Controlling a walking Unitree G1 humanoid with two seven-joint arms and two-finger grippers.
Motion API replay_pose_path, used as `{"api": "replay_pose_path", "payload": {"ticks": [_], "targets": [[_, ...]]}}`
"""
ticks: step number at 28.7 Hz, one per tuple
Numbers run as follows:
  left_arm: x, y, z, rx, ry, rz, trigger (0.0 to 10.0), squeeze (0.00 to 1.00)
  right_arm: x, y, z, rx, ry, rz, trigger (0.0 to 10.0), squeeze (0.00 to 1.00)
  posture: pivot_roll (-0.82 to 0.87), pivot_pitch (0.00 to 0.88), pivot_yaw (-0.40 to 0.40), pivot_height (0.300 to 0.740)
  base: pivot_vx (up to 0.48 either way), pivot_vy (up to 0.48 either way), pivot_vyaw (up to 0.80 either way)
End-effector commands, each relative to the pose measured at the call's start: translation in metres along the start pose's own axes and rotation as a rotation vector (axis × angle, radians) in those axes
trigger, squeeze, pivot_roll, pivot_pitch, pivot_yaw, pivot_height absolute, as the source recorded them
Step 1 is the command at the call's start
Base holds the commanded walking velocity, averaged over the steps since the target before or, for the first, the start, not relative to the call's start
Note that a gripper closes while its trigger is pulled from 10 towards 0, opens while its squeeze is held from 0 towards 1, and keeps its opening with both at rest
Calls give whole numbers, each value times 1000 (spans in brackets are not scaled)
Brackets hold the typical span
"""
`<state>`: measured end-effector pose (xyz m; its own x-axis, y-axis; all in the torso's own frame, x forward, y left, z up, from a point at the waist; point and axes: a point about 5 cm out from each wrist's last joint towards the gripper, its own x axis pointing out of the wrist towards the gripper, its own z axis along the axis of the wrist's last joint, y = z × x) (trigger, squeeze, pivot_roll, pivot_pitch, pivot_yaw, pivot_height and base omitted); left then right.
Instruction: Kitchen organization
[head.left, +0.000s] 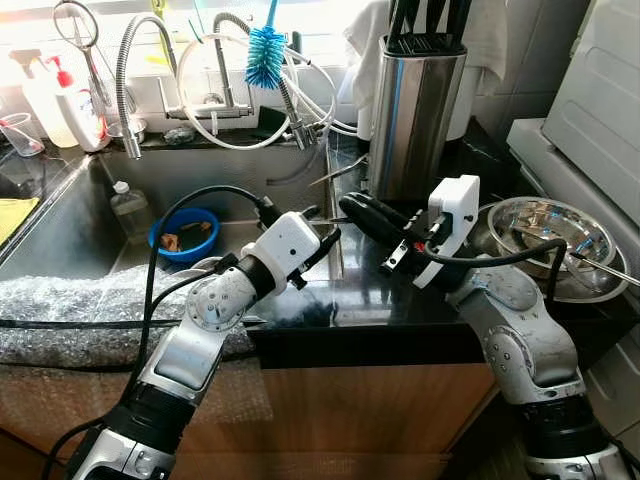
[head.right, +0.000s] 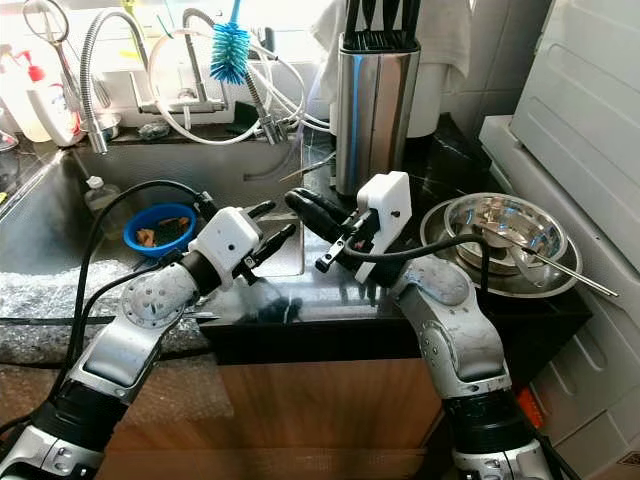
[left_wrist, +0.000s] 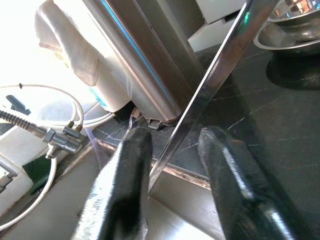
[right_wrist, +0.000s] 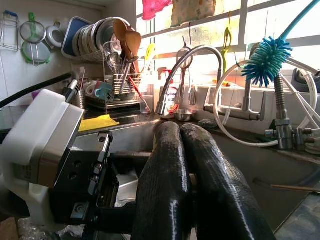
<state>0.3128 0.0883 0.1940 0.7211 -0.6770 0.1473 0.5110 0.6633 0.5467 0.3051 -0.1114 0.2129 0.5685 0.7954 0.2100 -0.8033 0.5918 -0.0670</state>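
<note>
Left gripper (head.left: 322, 228) hovers over the right edge of the sink (head.left: 70, 225), fingers apart around a knife blade (left_wrist: 210, 87); right gripper (head.left: 352, 206) just beside it, fingers pressed together; behind stands a steel knife block (head.left: 412, 115) holding black-handled knives; a blue bowl (head.left: 185, 233) of scraps sits in the sink; steel bowls (head.left: 545, 240) stack at right
</note>
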Motion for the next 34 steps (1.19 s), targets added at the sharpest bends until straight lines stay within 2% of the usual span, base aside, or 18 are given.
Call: {"api": "replay_pose_path", "payload": {"ticks": [1, 26, 27, 34], "targets": [[1, 5, 0, 24, 10, 16, 0, 0, 2, 5, 4, -11, -7, 17, 10000, 0, -20, 0, 30, 740, 0, 0, 0], [1, 9, -2, 35, 25, 25, 0, 0, 5, 0, 4, -21, -1, -14, 10000, 0, -13, 0, 34, 740, 0, 0, 0], [1, 9, -2, 35, 26, 27, 0, 0, 6, -1, 4, -15, -3, -19, 10000, 1000, -13, 0, 34, 740, 0, 0, 0], [3, 10, -2, 33, 24, 30, 0, 0, 7, 0, 5, -17, -8, -24, 10000, 1000, -16, 0, 37, 740, 0, 0, 0]]}}
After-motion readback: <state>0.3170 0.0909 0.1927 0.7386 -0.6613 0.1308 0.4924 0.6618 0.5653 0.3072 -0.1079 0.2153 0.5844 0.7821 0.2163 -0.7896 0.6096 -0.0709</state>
